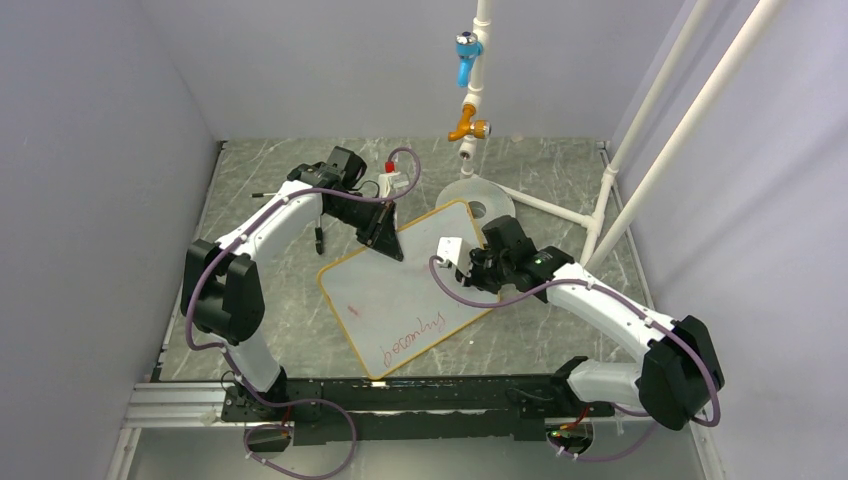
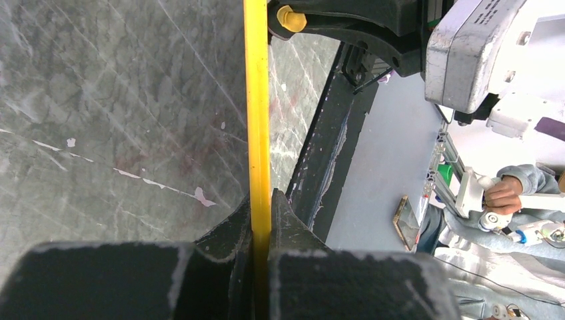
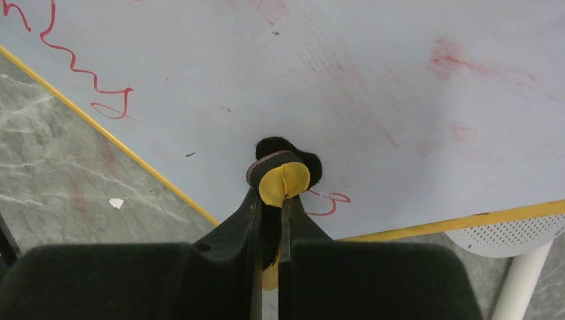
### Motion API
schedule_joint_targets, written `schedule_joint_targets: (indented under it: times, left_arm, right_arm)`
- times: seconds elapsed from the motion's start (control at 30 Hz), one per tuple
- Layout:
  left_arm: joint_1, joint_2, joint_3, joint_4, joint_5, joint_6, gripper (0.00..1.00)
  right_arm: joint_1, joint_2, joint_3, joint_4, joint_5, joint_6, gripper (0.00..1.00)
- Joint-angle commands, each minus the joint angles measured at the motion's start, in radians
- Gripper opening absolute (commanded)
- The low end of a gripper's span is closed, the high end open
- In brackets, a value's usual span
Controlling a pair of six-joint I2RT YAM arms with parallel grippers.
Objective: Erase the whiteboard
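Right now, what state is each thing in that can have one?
whiteboard: partly erased; red writing along the near edge, faint red smudges elsewhere.
left claw: shut on the whiteboard's yellow frame.
right claw: shut on the eraser.
eraser: held, black tip against the whiteboard.

Qty: 1 whiteboard (image 1: 400, 295), 1 eraser (image 3: 284, 183), 1 grey disc (image 1: 470, 192), 2 arms (image 1: 270, 222) (image 1: 610, 305), 2 valves (image 1: 466, 52) (image 1: 468, 127).
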Motion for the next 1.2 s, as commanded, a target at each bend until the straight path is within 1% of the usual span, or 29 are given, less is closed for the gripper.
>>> schedule_joint_targets:
  times: [0.0, 0.17, 0.27, 0.53, 0.83, 0.9, 1.0, 1.07, 1.17]
  left_arm:
    - [-0.020, -0.074, 0.014, 0.001, 0.178, 0.015, 0.00]
    - [-0.019, -0.074, 0.013, 0.001, 0.175, 0.013, 0.00]
    - [-0.019, -0.070, 0.012, 0.003, 0.171, 0.012, 0.00]
    - [-0.020, -0.067, 0.008, 0.005, 0.166, 0.009, 0.00]
    - [-0.020, -0.077, 0.008, 0.002, 0.173, 0.014, 0.00]
    - [-0.020, -0.074, 0.008, 0.001, 0.171, 0.015, 0.00]
    - [-0.019, -0.073, 0.007, 0.004, 0.172, 0.014, 0.00]
    - [-0.020, -0.071, 0.009, 0.001, 0.172, 0.016, 0.00]
    - [-0.019, -0.071, 0.008, 0.002, 0.171, 0.013, 0.00]
  right_arm:
    - [-0.008, -0.018, -0.007, 0.060, 0.058, -0.013, 0.00]
    - [-0.026, -0.010, -0.009, 0.151, 0.199, 0.066, 0.00]
    - [-0.042, -0.019, -0.010, 0.162, 0.221, 0.079, 0.00]
    - [-0.055, -0.045, 0.000, 0.104, 0.119, 0.045, 0.00]
    - [-0.080, -0.017, 0.000, 0.111, 0.174, 0.036, 0.00]
    - [-0.080, -0.016, -0.005, 0.071, 0.135, -0.002, 0.00]
    - [-0.067, -0.030, -0.022, -0.014, 0.000, -0.079, 0.00]
    - [-0.042, -0.029, -0.028, -0.035, -0.027, -0.100, 0.00]
    - [-0.014, -0.006, -0.018, -0.034, -0.032, -0.089, 0.00]
